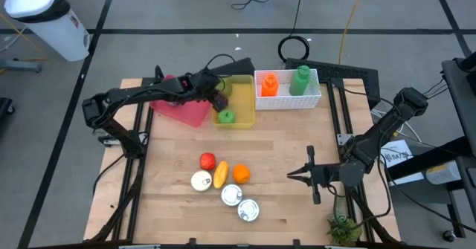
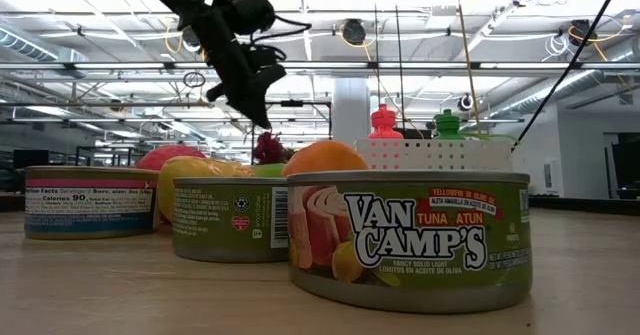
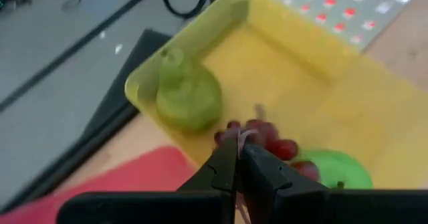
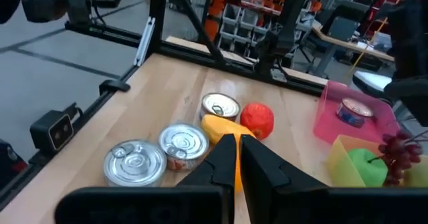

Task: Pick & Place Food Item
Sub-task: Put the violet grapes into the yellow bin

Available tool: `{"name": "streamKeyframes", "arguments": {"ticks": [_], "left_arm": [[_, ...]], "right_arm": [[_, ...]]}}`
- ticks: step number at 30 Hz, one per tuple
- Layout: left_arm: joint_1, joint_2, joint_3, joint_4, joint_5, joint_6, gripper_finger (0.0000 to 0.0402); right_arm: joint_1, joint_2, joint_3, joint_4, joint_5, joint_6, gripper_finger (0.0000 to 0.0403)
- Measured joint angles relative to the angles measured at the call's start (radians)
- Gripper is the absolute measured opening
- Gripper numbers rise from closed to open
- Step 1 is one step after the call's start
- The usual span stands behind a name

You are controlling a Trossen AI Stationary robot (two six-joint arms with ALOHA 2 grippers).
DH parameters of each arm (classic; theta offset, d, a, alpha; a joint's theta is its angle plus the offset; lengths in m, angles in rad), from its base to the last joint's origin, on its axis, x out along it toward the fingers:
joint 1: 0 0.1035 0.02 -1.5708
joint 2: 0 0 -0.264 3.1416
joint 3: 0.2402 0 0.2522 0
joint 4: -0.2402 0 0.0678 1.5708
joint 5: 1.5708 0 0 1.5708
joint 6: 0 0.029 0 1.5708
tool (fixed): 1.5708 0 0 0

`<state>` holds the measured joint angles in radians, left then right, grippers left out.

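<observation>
My left gripper [image 1: 218, 98] is over the yellow bin [image 1: 242, 85] at the table's far side, shut on a bunch of red grapes [image 3: 267, 138]. The grapes also show in the right wrist view [image 4: 398, 153], hanging above the bin. In the bin lie a green pear [image 3: 188, 95] and a green apple [image 1: 226, 117]. My right gripper [image 1: 295, 174] is shut and empty, high over the table at the right, pointing left toward the food group. My left gripper pinches the grapes' stem [image 3: 245, 138] between its two fingertips, at the top of the bunch. The fingers slant downward over the yellow bin. The bunch hangs below the fingers, clear of the bin's floor.
A pink bin [image 1: 183, 106] with a can stands left of the yellow bin; a white basket [image 1: 288, 94] with an orange and a green bottle stands right of it. A red fruit [image 1: 207, 160], a yellow fruit [image 1: 221, 175], an orange [image 1: 241, 173] and three cans [image 1: 232, 195] lie mid-table.
</observation>
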<state>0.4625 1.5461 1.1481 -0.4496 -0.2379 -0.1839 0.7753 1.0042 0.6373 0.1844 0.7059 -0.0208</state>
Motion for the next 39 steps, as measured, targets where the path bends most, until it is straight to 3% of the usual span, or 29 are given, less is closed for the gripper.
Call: {"name": "streamKeyframes", "arguments": {"ticks": [8, 17, 24, 31, 39], "left_arm": [[-0.006, 0.002, 0.0, -0.016, 0.001, -0.045, 0.0036], [0.011, 0.012, 0.0, 0.048, -0.025, -0.06, 0.0193], [0.014, 0.012, 0.0, 0.059, -0.188, -0.023, 0.0273], [0.014, 0.012, 0.0, 0.077, -0.232, 0.048, 0.0302], [0.014, 0.012, 0.0, 0.156, -0.226, 0.033, 0.03]], "right_arm": [[0.0, 0.001, 0.0, 0.029, 0.0, 0.001, 0.0022], [0.0, 0.001, 0.0, 0.029, -0.003, 0.015, 0.0025], [-0.002, 0.001, 0.0, 0.029, -0.002, -0.028, 0.0025], [-0.002, 0.001, 0.0, 0.027, -0.002, -0.029, 0.0025], [-0.002, 0.001, 0.0, 0.027, -0.002, -0.029, 0.0025]]}}
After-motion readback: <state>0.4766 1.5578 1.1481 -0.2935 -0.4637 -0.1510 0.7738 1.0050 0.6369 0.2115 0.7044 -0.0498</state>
